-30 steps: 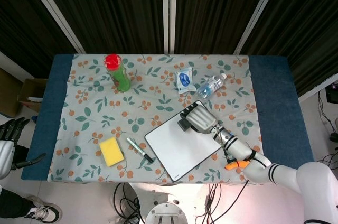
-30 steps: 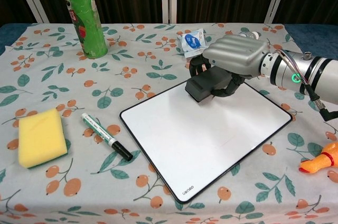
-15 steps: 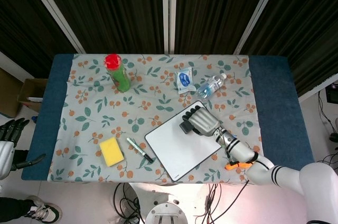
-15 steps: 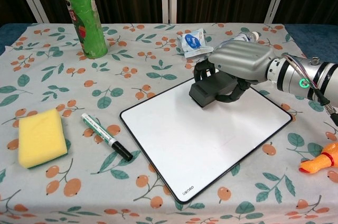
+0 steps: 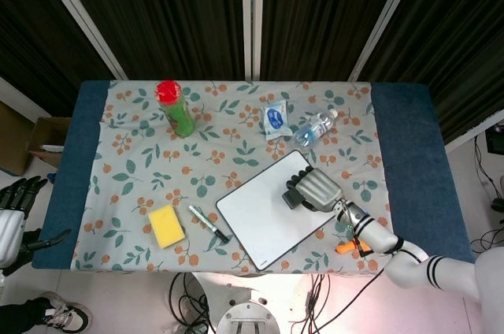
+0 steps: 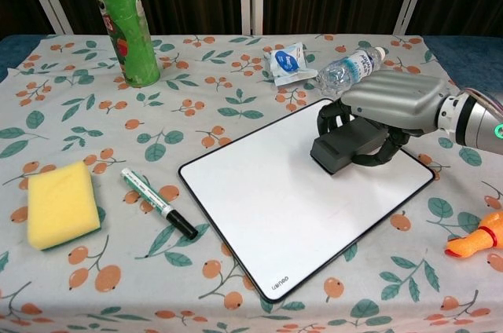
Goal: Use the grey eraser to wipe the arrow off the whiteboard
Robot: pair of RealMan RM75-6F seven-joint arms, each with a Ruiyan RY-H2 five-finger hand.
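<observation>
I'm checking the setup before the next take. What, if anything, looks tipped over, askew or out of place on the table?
The water bottle lies on its side beyond the whiteboard, which sits at an angle to the table edge. The right hand holds the grey eraser on a board that looks clean. Nothing looks spilled or damaged.

The right robot hand (image 6: pixel 393 105), gripping the grey eraser (image 6: pixel 343 147), has travelled across the whiteboard (image 6: pixel 283 199) from its far corner toward the right edge. The water bottle (image 6: pixel 348 72) is now uncovered in the chest view.
</observation>
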